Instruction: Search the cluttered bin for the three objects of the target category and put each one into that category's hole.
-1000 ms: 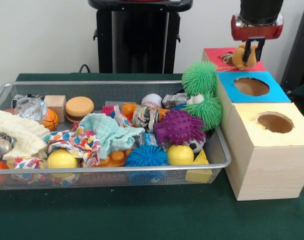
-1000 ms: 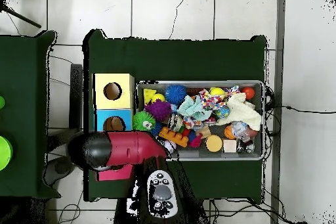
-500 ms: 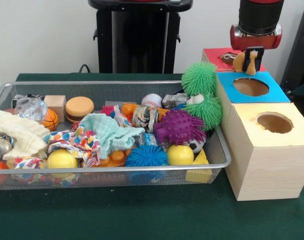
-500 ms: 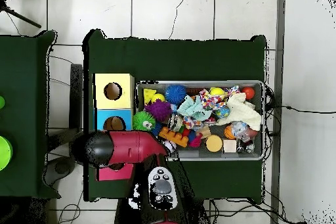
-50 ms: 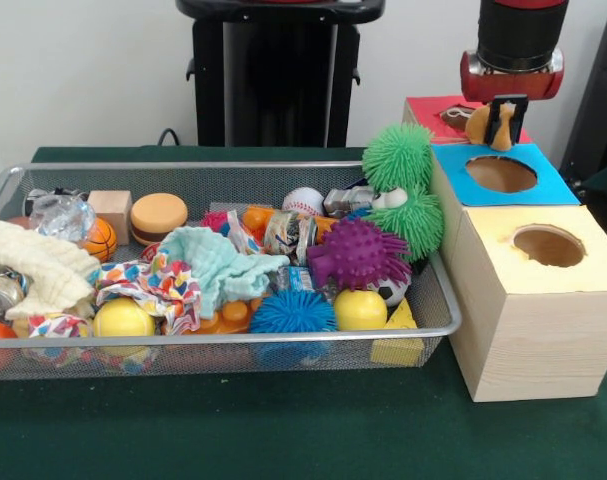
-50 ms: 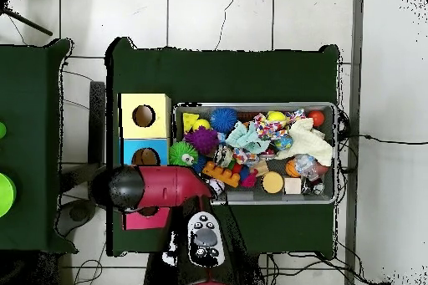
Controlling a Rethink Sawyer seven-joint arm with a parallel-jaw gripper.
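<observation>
My gripper (image 5: pixel 501 124) hangs at the back right, just beside the hole of the red box (image 5: pixel 430 106). It is shut on a small tan, rounded toy (image 5: pixel 478 122) that sits low against the red top. In the overhead view the arm's red and black head (image 6: pixel 134 188) covers the gripper, the toy and most of the red box (image 6: pixel 147 220). The wire bin (image 5: pixel 223 340) lies left of the boxes, packed with toys: two green furry balls (image 5: pixel 401 158), a purple spiky ball (image 5: pixel 358 253), a blue spiky ball (image 5: pixel 291 312), a baseball (image 5: pixel 303 201).
A blue-topped box (image 5: pixel 503 175) and a pale wooden box (image 5: pixel 548 245), each with a round hole, stand in a row in front of the red one. Cloths (image 5: pixel 218 262), yellow balls (image 5: pixel 360 309), a wooden cube (image 5: pixel 111 209) and a tan disc (image 5: pixel 158 213) crowd the bin.
Over the last second the gripper came down with the tan toy, from above the red box to just beside its hole. It has barely moved since half a second ago.
</observation>
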